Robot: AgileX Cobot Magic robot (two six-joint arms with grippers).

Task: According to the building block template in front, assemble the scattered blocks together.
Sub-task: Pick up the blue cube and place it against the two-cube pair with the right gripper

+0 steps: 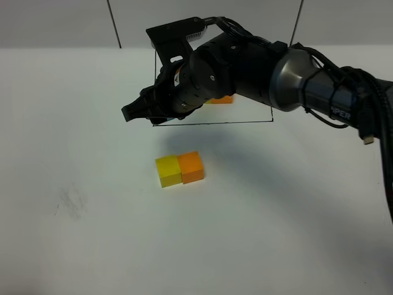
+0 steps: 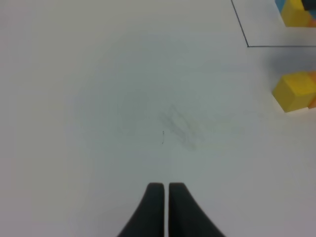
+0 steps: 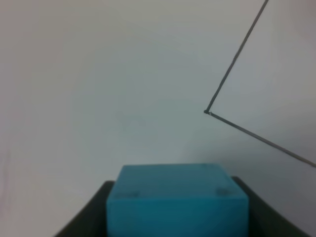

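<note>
One blue cube [image 3: 177, 200] sits clamped in our right gripper [image 3: 177, 217], so we should lower it squarely against the yellow cube [image 1: 168, 171] and orange cube [image 1: 191, 167], matching the building block template [image 2: 296, 12], left gripper [image 2: 165, 190] closed empty.

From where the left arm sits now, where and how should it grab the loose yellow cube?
Probably from above, jaws across the two free faces running parallel to the pair's line. The yellow cube sits flush against the orange cube, so that shared side gives no finger room. The left gripper is shut and would need opening first.
</note>
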